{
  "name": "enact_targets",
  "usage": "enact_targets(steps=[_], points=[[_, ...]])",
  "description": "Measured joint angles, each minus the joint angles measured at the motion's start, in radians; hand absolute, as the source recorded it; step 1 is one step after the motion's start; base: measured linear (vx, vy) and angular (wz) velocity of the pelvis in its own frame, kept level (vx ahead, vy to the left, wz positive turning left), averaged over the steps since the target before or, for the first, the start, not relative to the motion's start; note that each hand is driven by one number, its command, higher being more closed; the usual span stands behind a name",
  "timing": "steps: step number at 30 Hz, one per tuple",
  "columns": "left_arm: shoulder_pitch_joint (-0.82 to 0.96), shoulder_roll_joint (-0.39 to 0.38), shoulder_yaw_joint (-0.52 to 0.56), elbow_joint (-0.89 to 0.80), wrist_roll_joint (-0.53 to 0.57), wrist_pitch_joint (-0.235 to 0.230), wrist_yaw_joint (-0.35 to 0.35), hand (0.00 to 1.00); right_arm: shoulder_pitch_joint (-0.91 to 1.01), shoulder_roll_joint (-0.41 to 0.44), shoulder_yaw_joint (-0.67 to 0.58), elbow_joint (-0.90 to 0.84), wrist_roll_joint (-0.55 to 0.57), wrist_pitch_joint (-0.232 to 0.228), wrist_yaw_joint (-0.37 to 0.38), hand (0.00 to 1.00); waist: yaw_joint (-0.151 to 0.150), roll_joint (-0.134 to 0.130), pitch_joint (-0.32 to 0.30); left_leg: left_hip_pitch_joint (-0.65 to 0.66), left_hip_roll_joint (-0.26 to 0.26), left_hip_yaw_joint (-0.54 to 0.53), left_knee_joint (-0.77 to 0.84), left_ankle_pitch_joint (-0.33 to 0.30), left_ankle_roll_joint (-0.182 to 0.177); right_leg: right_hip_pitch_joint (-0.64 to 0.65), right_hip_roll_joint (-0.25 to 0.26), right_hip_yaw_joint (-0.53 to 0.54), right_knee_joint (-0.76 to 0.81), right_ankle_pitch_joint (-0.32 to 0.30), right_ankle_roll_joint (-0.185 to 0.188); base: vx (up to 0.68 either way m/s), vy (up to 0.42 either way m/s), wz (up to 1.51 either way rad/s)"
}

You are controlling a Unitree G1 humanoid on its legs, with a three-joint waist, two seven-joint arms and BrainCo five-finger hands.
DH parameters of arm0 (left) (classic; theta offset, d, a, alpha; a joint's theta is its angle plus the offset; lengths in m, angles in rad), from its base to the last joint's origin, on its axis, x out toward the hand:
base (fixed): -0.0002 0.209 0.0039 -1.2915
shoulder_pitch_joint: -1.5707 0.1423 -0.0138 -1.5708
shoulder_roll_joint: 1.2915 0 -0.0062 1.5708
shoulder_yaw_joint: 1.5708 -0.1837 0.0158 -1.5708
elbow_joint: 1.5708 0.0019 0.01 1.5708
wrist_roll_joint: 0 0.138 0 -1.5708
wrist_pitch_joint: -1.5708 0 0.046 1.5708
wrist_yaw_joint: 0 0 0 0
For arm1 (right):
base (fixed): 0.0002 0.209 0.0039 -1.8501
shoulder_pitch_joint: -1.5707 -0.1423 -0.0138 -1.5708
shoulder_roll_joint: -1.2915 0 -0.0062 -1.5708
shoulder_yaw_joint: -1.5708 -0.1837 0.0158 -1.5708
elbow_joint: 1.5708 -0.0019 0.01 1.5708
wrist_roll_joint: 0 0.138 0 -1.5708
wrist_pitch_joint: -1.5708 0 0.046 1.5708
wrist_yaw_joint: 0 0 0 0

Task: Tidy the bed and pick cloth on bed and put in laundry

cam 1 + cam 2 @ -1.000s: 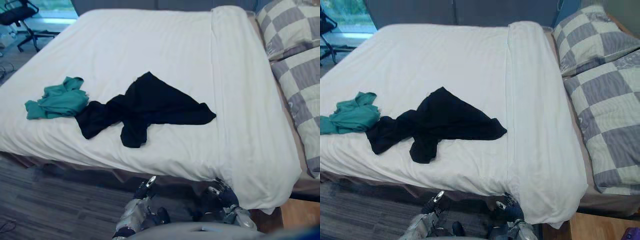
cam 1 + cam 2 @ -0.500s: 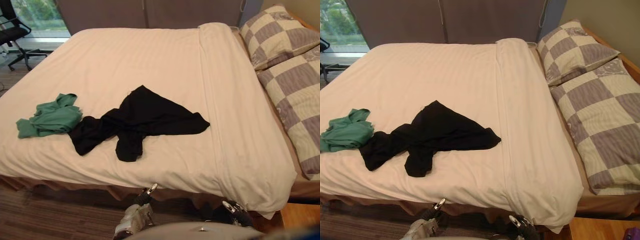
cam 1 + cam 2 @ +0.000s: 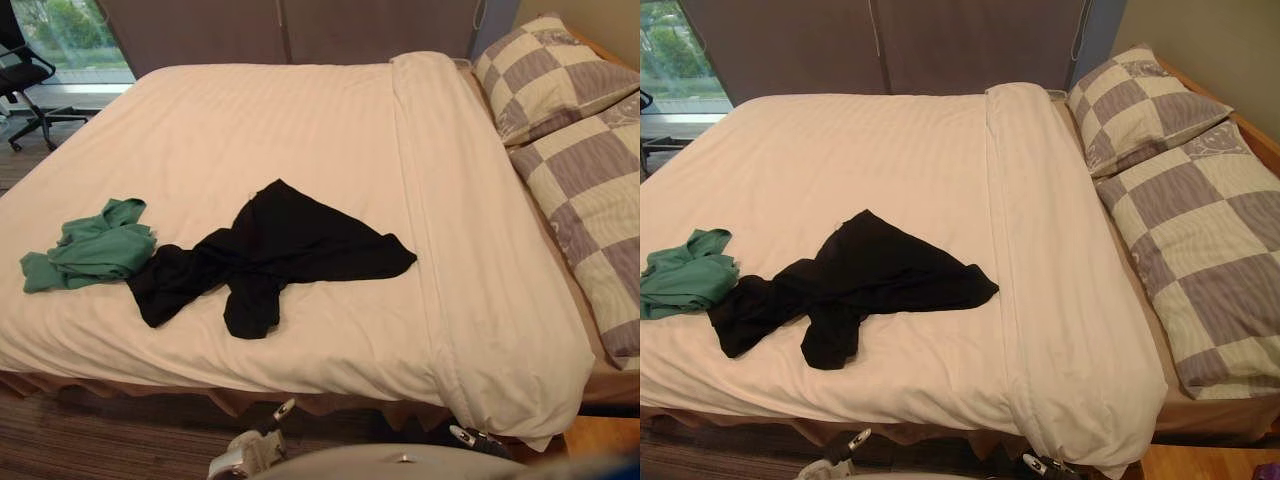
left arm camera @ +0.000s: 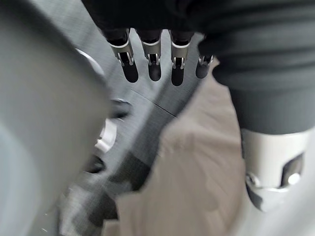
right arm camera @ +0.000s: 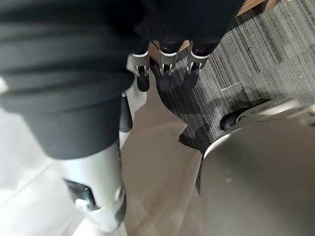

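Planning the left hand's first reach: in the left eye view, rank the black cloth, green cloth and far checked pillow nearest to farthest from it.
From the left hand, low before the bed:
1. black cloth, mid-bed, straight ahead.
2. green cloth, to the left.
3. far checked pillow, far right corner.

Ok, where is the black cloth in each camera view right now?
Left eye view: the black cloth lies left of centre on the bed, near the front edge.
Right eye view: lower left, same spot on the bed.
Left wrist view: the left hand faces the floor.
Right wrist view: the right hand faces the floor too.
Shared landmark: the green cloth beside its left end.
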Motion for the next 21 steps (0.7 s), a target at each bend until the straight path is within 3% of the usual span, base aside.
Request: enact_targets(steps=[2,3,5,6,7,8,9,11,13,14,16,17,18,19,20,21], points=[[-0.004,0.002,0.010,-0.007,0.001,0.014,0.030,0.00,-0.003,-0.007,0.015,0.005,0.002,0.006,0.003,0.00,-0.003,-0.006,0.007,-0.091,0.049,-0.007,0.215,-0.104,0.004,-0.025,-0.011,-0.001,0.072,-0.033,0.008,-0.01,0.004,0.03],[-0.010,0.005,0.016,-0.013,0.006,0.019,0.055,0.00,-0.004,-0.021,0.027,0.006,0.014,0.010,0.002,0.00,-0.008,0.004,0.013,-0.163,0.100,-0.024,0.392,-0.175,0.011,-0.061,-0.012,-0.008,0.137,-0.065,0.011,-0.06,0.027,0.10],[-0.018,0.001,0.016,-0.013,0.002,0.013,0.126,0.00,-0.005,-0.049,0.064,0.022,0.048,0.016,0.001,0.00,-0.013,0.016,0.026,-0.236,0.137,-0.066,0.563,-0.231,0.012,-0.109,-0.020,-0.013,0.245,-0.123,0.017,-0.06,0.052,0.08],[-0.012,0.015,0.016,-0.004,-0.037,-0.011,0.211,0.00,-0.005,-0.052,0.070,0.035,0.070,0.017,0.002,0.00,-0.018,0.011,0.033,-0.251,0.133,-0.085,0.604,-0.251,0.002,-0.130,-0.036,-0.010,0.298,-0.156,0.020,-0.03,0.083,0.06],[-0.007,0.022,0.028,0.002,-0.100,-0.038,0.282,0.00,-0.005,-0.053,0.069,0.051,0.078,0.017,0.003,0.00,-0.032,0.001,0.033,-0.280,0.146,-0.095,0.683,-0.285,0.035,-0.145,-0.054,-0.005,0.319,-0.169,0.017,-0.03,0.104,-0.05],[-0.001,0.026,0.036,0.003,-0.135,-0.052,0.312,0.00,-0.005,-0.055,0.068,0.055,0.078,0.017,0.004,0.00,-0.032,0.003,0.033,-0.289,0.177,-0.097,0.730,-0.301,0.051,-0.154,-0.055,0.005,0.332,-0.172,0.019,-0.01,0.128,-0.29],[0.019,0.033,0.045,0.005,-0.192,-0.083,0.364,0.00,-0.006,-0.055,0.069,0.066,0.077,0.018,0.006,0.00,-0.032,-0.002,0.035,-0.287,0.251,-0.112,0.783,-0.316,0.025,-0.162,-0.062,0.033,0.352,-0.181,0.028,0.03,0.184,-0.50],[0.049,0.036,0.044,0.005,-0.252,-0.131,0.417,0.00,-0.005,-0.055,0.067,0.073,0.078,0.016,0.011,0.00,-0.038,-0.008,0.032,-0.264,0.339,-0.177,0.776,-0.319,-0.004,-0.181,-0.090,0.082,0.386,-0.189,0.044,0.05,0.206,-0.52],[0.074,0.034,0.031,0.005,-0.324,-0.206,0.482,0.00,-0.005,-0.054,0.046,0.073,0.079,0.001,0.021,0.00,-0.041,-0.013,0.032,-0.229,0.441,-0.262,0.707,-0.281,-0.049,-0.213,-0.144,0.153,0.411,-0.190,0.107,0.04,0.093,-0.47],[0.081,0.033,0.017,0.004,-0.354,-0.258,0.503,0.00,-0.004,-0.053,0.028,0.073,0.080,-0.008,0.024,0.00,-0.045,-0.011,0.031,-0.223,0.484,-0.303,0.676,-0.249,-0.050,-0.223,-0.173,0.180,0.412,-0.187,0.150,-0.01,0.103,-0.28],[0.084,0.030,0.001,0.004,-0.366,-0.302,0.510,0.00,-0.003,-0.052,0.002,0.073,0.082,-0.016,0.025,0.00,-0.053,0.000,0.024,-0.224,0.513,-0.336,0.642,-0.197,-0.043,-0.225,-0.208,0.195,0.397,-0.176,0.201,-0.03,0.377,-0.08],[0.077,0.019,-0.005,0.004,-0.376,-0.341,0.511,0.00,-0.003,-0.051,-0.034,0.073,0.091,-0.024,0.029,0.00,-0.057,0.011,0.017,-0.220,0.507,-0.354,0.617,-0.178,-0.127,-0.221,-0.252,0.211,0.365,-0.156,0.233,-0.02,0.721,-0.11],[0.067,0.016,-0.005,0.005,-0.376,-0.373,0.509,0.00,-0.005,-0.042,-0.069,0.075,0.103,-0.028,0.030,0.00,-0.055,0.001,0.012,-0.211,0.460,-0.340,0.645,-0.252,-0.245,-0.218,-0.296,0.241,0.340,-0.117,0.231,-0.04,0.912,-0.24],[0.066,0.017,-0.011,0.005,-0.346,-0.409,0.506,0.00,-0.005,-0.006,-0.106,0.089,0.105,-0.039,0.030,0.00,-0.055,-0.022,0.013,-0.224,0.414,-0.313,0.714,-0.312,-0.238,-0.224,-0.354,0.272,0.310,-0.009,0.218,-0.06,0.768,-0.34],[0.071,0.023,-0.011,0.005,-0.316,-0.424,0.507,0.00,-0.004,0.022,-0.148,0.095,0.106,-0.044,0.032,0.00,-0.054,-0.029,0.006,-0.226,0.402,-0.288,0.745,-0.331,-0.232,-0.224,-0.368,0.272,0.278,0.093,0.166,-0.10,0.808,-0.43],[0.071,0.044,-0.012,0.005,-0.285,-0.426,0.506,0.00,-0.004,0.040,-0.202,0.097,0.072,-0.045,0.052,0.00,-0.053,-0.027,0.003,-0.215,0.397,-0.254,0.742,-0.349,-0.210,-0.229,-0.370,0.217,0.238,0.241,0.077,-0.08,0.615,-0.38]])
